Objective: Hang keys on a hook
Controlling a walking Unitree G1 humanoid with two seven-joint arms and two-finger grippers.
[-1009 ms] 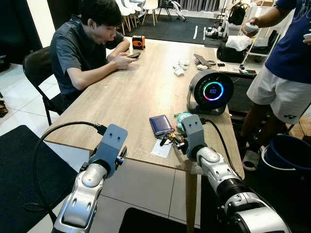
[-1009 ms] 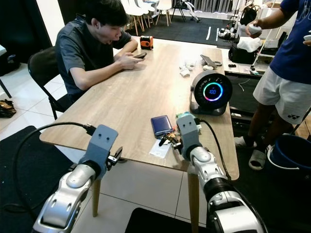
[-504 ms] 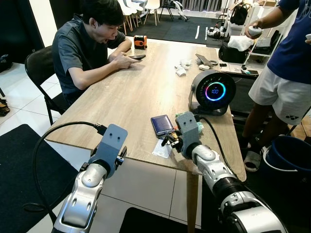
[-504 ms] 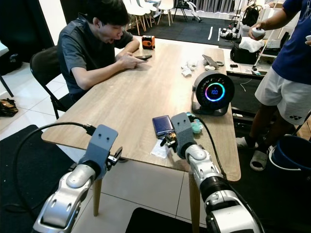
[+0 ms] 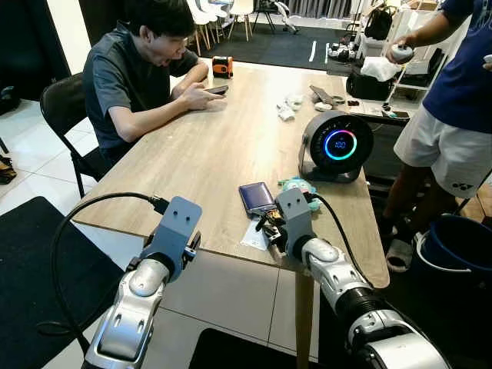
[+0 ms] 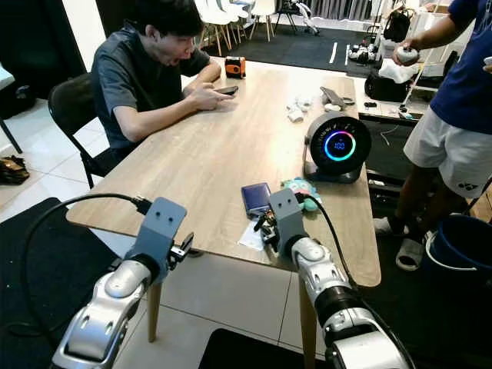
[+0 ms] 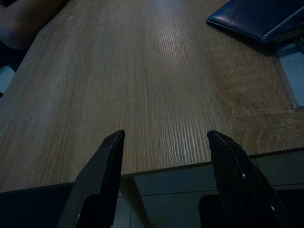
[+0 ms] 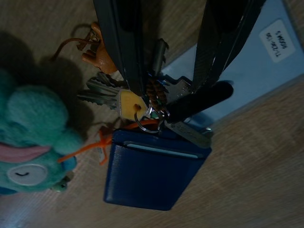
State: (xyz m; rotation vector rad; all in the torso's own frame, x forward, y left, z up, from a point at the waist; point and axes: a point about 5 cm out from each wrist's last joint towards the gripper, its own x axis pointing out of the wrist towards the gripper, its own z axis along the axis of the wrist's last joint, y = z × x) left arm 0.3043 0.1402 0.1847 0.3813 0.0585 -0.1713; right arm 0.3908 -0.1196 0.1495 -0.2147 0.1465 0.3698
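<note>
Big wooden counter (image 5: 223, 154), person sitting at the left side. Left tool (image 7: 164, 156) hovers open over the near edge, idle. Right tool (image 8: 183, 71) straddles the keys (image 8: 152, 107) beside the blue wallet (image 8: 152, 175), fingers apart, probably lining up a pinch

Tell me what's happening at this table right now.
The robot's right pincer is down at the near edge of the wooden table, its fingers straddling a bunch of keys beside a blue wallet; the keys still lie on the table. Its left pincer hovers open at the table edge. One person sits looking at a phone; another stands alongside.
</note>
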